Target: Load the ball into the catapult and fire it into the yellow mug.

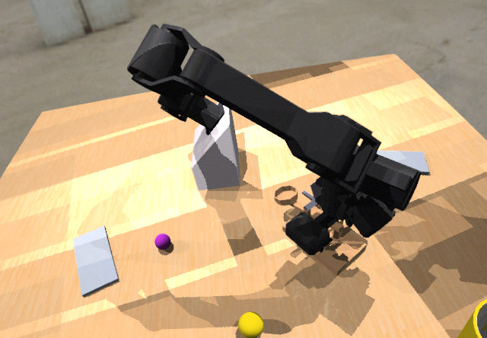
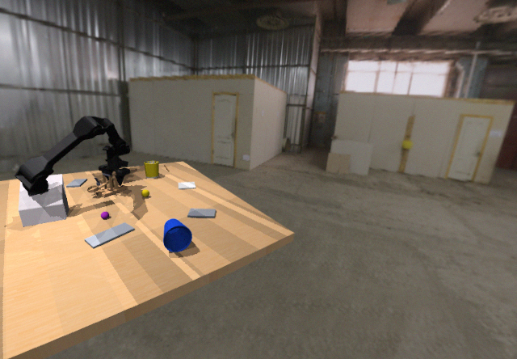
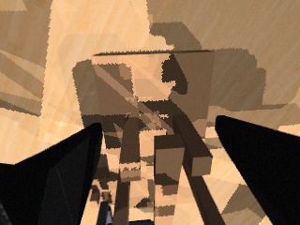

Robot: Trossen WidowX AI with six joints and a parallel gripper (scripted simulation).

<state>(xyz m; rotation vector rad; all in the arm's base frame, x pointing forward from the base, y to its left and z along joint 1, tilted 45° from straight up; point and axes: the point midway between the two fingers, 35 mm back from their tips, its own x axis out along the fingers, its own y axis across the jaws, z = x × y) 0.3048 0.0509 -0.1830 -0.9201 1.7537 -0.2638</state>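
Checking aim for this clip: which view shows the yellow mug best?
The exterior view: the yellow mug appears whole and upright on the table, just beyond the gripper and catapult. The top view catches only its rim at the bottom right corner; the wrist view misses it.

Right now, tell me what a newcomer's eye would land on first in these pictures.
The long black arm dominates, reaching from its pale block across the wooden table, its open hand poised just above the small wooden catapult. Next come the bright colours: a yellow ball and purple ball lying loose, a yellow mug at the far edge, and a blue cup tipped on its side.
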